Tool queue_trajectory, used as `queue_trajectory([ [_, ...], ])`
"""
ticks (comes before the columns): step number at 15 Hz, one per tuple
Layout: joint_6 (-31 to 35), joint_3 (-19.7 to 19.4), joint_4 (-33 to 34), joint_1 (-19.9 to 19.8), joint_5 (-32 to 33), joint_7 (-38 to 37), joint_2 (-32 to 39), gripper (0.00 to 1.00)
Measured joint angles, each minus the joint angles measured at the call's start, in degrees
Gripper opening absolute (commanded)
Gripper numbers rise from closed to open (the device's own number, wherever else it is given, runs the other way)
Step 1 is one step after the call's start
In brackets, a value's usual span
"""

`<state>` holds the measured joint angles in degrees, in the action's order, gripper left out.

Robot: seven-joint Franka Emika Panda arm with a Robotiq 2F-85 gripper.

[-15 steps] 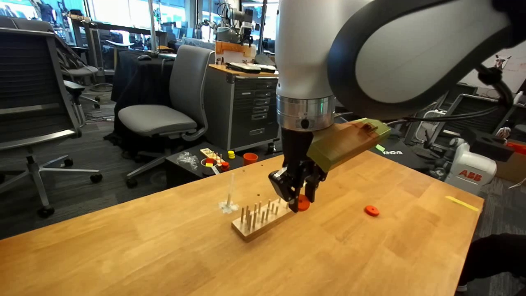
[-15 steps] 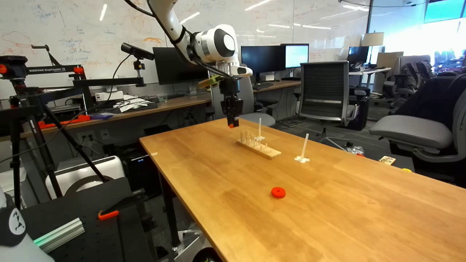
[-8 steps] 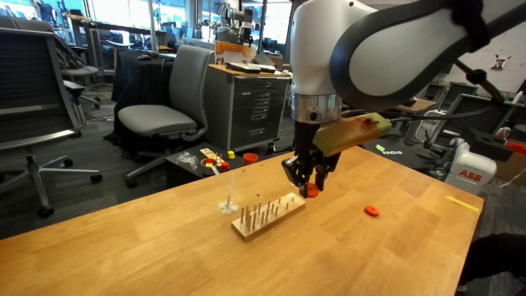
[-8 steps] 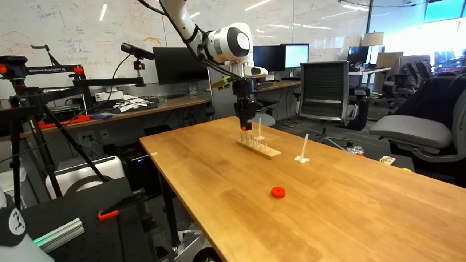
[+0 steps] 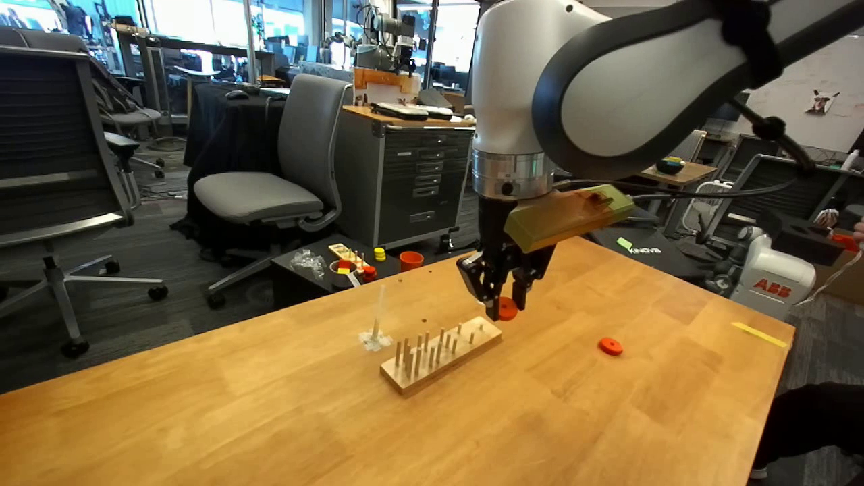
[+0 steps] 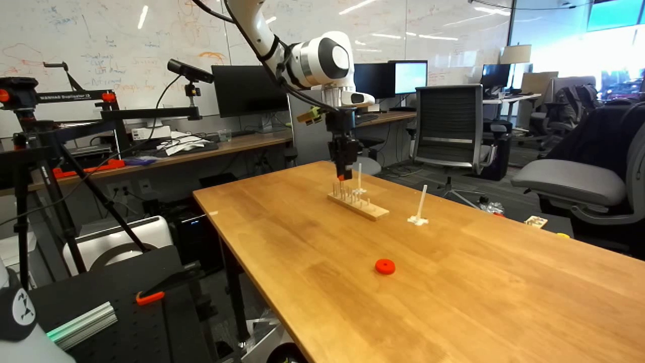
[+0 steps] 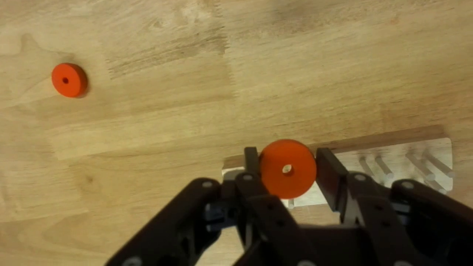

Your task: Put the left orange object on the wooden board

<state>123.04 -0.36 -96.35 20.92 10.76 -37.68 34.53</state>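
The left orange disc (image 7: 288, 153), flat, smooth-faced and round with a small hole through its middle, is clenched in the gripper (image 5: 507, 311), whose dark, angular fingers (image 7: 332, 177) meet its rim from opposite sides and hold it up off the wood. The wooden board (image 5: 462, 345) is a long, pale rectangle set with rows of slim round pegs (image 7: 439, 165), tall at one end and stubby at the other; in the wrist view the disc overlaps the stubby end, though whether it hangs straight above cannot be told. Two thin whitish posts (image 6: 422, 202) rise from crumpled pale patches (image 6: 418, 221) near the board. The tabletop (image 5: 270, 412) is honey-coloured, with streaky grain and toothed joints between its strips, and a redder disc (image 5: 611, 346) lies flat on it, well apart from the board. In an exterior view wide open wood runs from the board's front side, while behind it a post (image 5: 378, 314) stands between board and far edge. On a low dark stand (image 5: 304, 297) past that edge sits a small round container (image 5: 341, 281) with red and yellow pieces (image 5: 344, 264) showing at its mouth; an orange cup (image 5: 411, 262) is near it, its inside too small to read.
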Motion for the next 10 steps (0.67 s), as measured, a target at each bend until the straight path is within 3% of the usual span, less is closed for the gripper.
queue_trajectory([
  [10,-5.7,0.0,11.2,-3.5,-4.5,0.2,7.1,0.17],
])
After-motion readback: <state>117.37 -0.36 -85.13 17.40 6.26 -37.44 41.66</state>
